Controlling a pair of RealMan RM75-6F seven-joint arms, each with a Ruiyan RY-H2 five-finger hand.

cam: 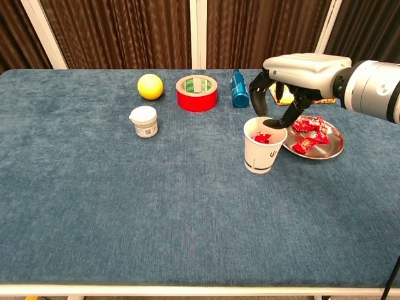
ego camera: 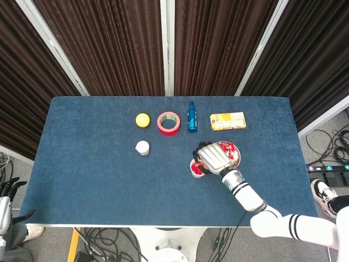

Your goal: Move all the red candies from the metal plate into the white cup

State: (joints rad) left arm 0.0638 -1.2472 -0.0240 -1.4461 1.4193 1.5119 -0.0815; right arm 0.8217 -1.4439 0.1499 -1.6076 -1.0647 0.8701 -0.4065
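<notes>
Blue-clothed table (cam: pixel 125 206), dark curtains behind. Nearest, white cup (cam: pixel 264 153) with red candies (cam: pixel 261 137) inside; right hand (cam: pixel 294 84) poised above its rim, fingers pointing down, hold not discernible. Just beyond, metal plate (cam: pixel 331 147) with more candies (cam: pixel 309 134). Likely mid-drop; next, back to the plate.

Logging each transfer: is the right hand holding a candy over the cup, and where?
Cannot tell: the right hand hovers over the white cup, fingers pointing down, nothing visible between them.
</notes>
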